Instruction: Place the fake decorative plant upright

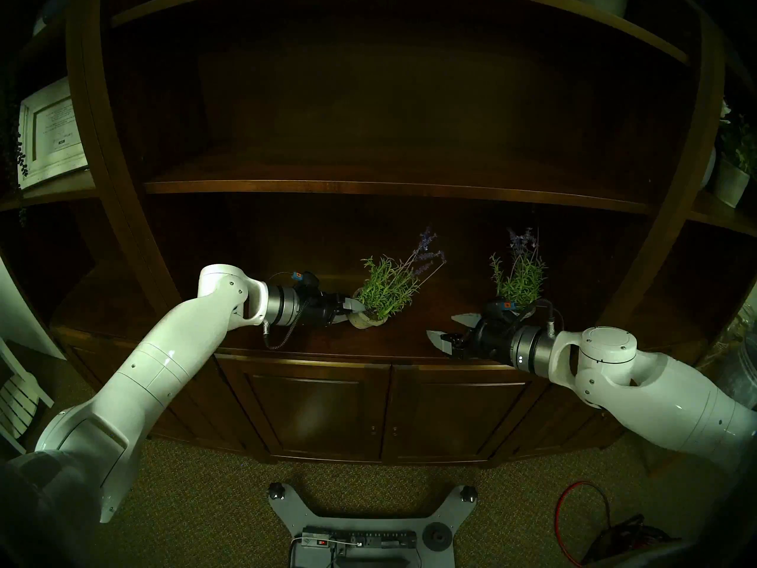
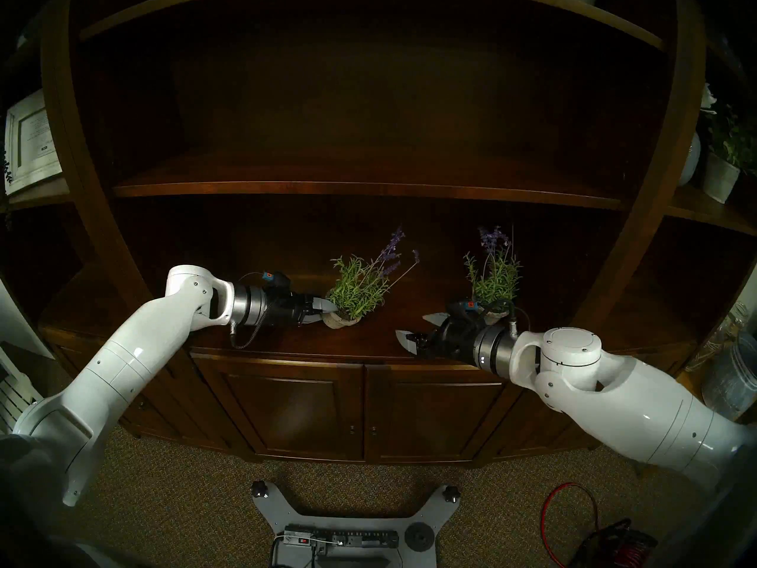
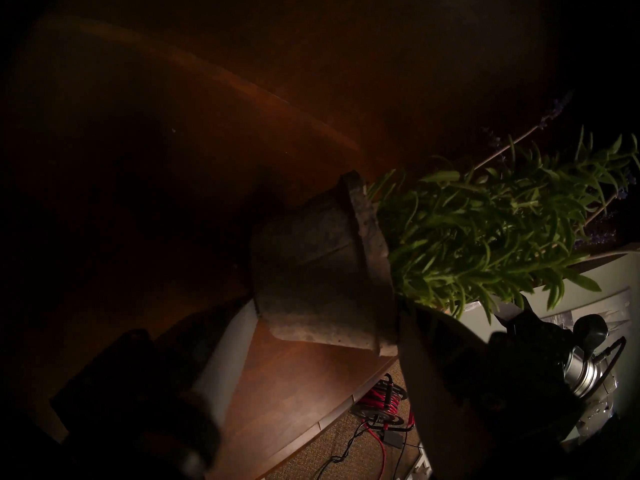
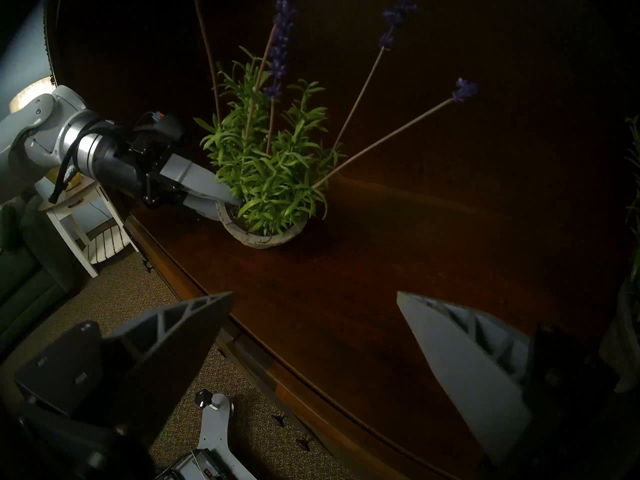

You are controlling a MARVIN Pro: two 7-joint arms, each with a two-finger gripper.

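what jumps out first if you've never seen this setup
The tilted lavender pot on the dark cabinet top, leaning right with the left gripper shut on its rim. Right of it a second lavender plant stands upright, partly behind the right gripper, which hangs open and empty over the cabinet's front edge.

The stone-grey pot of the second upright lavender plant [image 1: 517, 277] is almost wholly hidden behind the right arm's black wrist in both head views, and in the right wrist view that plant is cut off by the right edge, only a dim strip showing. In the left wrist view the left hand [image 3: 332, 334] is so dark that its fingers are mere shadows around the tilted grey pot [image 3: 311, 278], and the purple flower tips fade into blackness. The print in the white-framed document [image 1: 53, 132] is too small to read.
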